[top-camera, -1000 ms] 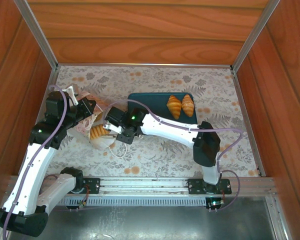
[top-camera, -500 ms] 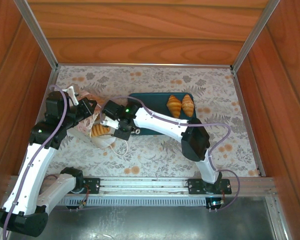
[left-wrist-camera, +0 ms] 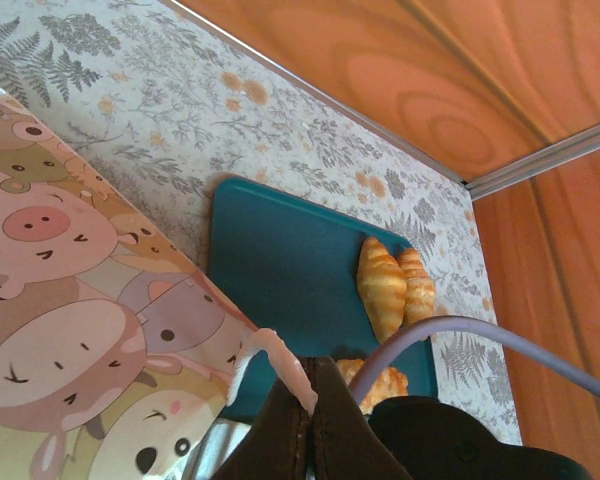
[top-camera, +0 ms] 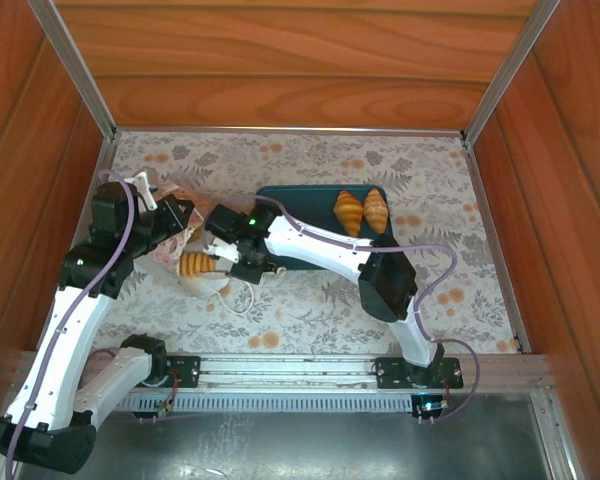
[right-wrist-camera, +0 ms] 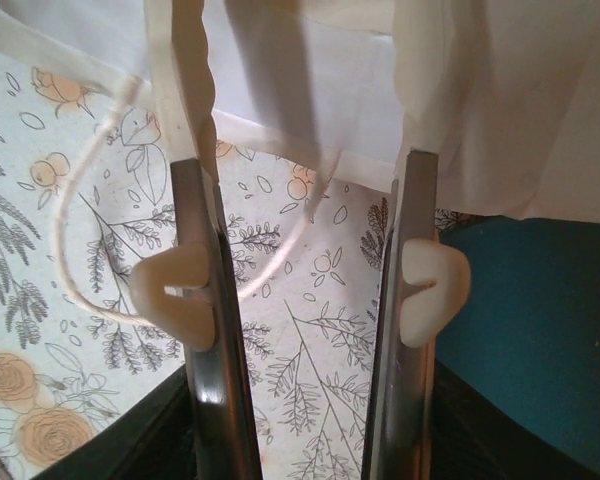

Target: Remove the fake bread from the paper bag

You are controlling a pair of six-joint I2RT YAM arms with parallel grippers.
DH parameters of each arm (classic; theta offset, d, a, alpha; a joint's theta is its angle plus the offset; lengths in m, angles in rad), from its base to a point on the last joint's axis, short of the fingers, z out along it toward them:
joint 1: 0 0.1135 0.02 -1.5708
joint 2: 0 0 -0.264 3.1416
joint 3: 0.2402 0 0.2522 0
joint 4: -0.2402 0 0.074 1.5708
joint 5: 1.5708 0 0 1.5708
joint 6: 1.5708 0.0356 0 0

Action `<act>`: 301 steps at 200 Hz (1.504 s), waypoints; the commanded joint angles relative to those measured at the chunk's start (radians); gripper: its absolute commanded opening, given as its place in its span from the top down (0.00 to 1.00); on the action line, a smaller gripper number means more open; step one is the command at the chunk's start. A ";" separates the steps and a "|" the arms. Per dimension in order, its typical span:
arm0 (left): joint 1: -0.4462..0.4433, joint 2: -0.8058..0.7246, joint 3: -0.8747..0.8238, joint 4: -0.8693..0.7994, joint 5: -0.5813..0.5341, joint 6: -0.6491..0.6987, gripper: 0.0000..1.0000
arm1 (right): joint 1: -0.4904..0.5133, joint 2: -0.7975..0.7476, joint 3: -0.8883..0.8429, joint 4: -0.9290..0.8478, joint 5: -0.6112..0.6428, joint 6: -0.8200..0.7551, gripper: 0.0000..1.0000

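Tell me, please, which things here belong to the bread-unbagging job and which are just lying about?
Job: paper bag; golden bread at its mouth; two croissants, already out.
Lying about: teal tray under the croissants; floral cloth; wooden walls.

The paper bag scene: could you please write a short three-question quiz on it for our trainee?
1. How many croissants lie on the tray?
2. Which gripper pinches the paper bag? A) the left gripper B) the right gripper C) neither
3. True or false: the right gripper's fingers are pressed shut.
Key: 1) Two. 2) A. 3) False; they stand apart at the bag's mouth.
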 commanded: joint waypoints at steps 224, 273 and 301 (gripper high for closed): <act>0.002 0.008 -0.009 0.049 0.030 -0.011 1.00 | -0.001 -0.058 -0.017 0.052 0.001 -0.013 0.37; 0.001 0.005 -0.008 0.050 0.030 -0.010 1.00 | -0.008 -0.007 -0.015 0.068 -0.013 -0.021 0.37; 0.002 0.010 -0.003 0.049 0.032 -0.010 1.00 | -0.009 0.020 0.016 0.028 -0.016 -0.017 0.36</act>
